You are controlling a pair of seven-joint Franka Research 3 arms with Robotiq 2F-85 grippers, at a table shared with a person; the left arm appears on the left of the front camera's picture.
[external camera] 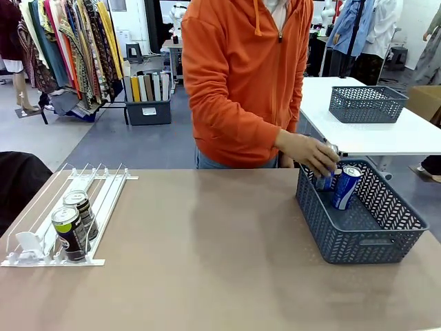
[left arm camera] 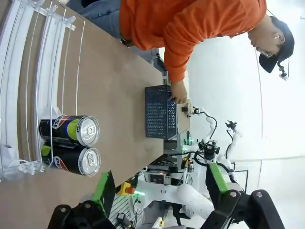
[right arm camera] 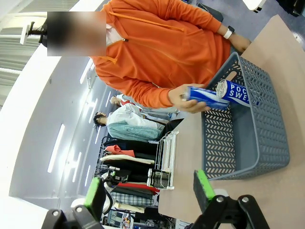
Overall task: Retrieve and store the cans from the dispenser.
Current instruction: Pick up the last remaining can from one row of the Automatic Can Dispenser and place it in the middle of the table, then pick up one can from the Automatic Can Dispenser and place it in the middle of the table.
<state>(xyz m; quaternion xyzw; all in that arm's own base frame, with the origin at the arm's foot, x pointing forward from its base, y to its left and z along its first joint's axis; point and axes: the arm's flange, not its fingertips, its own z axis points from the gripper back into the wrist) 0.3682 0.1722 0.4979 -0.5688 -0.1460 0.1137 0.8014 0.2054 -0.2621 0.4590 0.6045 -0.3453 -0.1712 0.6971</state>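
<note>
Cans in rack: two black cans (external camera: 71, 232) stand touching, one behind the other, at the stopper end of the white dispenser (external camera: 27, 262) on the bench (external camera: 207, 269), my left side.
Cans in basket: a blue can (external camera: 346, 187) leans inside the grey basket (external camera: 358, 243); the person's hand (external camera: 310, 152) holds a second blue can (right arm camera: 206, 96) just beside it.
Left fingers (left arm camera: 102, 188): I see them spread wide, empty.
Right fingers (right arm camera: 202, 186): released, nothing between.

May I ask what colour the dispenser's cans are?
The cans are black with yellow-green markings; best in left wrist view.
</note>
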